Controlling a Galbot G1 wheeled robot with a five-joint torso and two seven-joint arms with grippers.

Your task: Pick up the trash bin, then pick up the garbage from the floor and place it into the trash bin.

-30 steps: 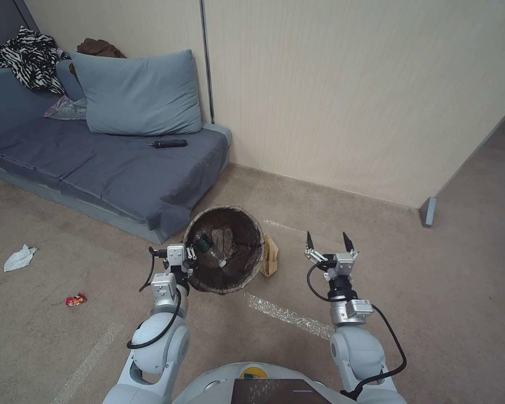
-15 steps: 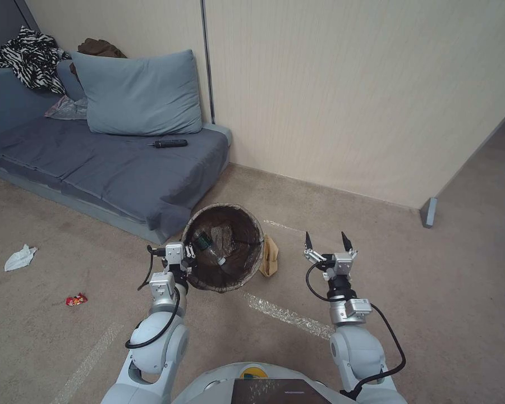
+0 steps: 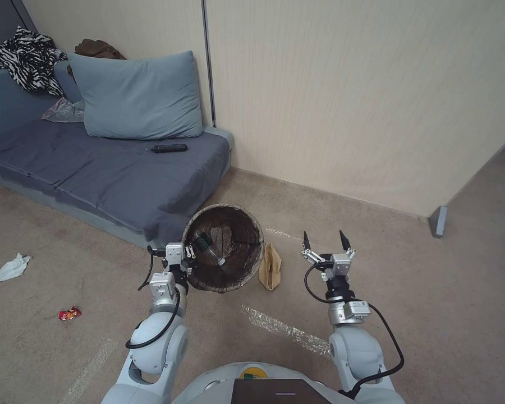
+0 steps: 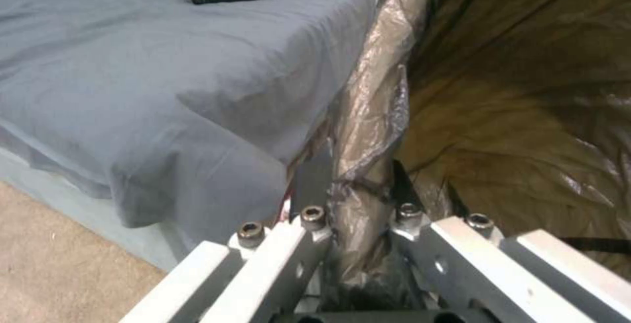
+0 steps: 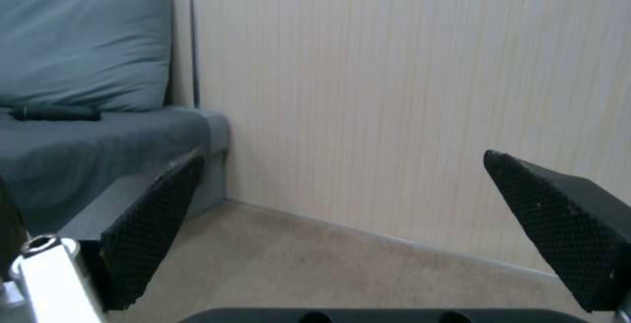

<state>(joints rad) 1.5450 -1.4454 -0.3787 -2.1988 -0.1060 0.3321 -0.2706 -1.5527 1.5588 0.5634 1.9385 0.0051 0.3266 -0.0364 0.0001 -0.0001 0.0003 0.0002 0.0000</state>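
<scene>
Compared with a second ago, the room in the head view has slid down: the base is moving forward, and the brown paper bag (image 3: 270, 266) now lies more fully clear of the trash bin (image 3: 225, 247). The left gripper (image 3: 186, 253) stays clamped on the bin's bag-lined rim (image 4: 371, 130), holding it beside the sofa (image 3: 112, 168). The right gripper (image 3: 323, 242) hovers empty, jaws spread wide, just right of the paper bag. Judging from this, it should descend over the bag's middle while the bin stays level.

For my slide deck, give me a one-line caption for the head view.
Left gripper clamps the trash bin by its rim; right gripper hovers open beside a brown paper bag.
</scene>
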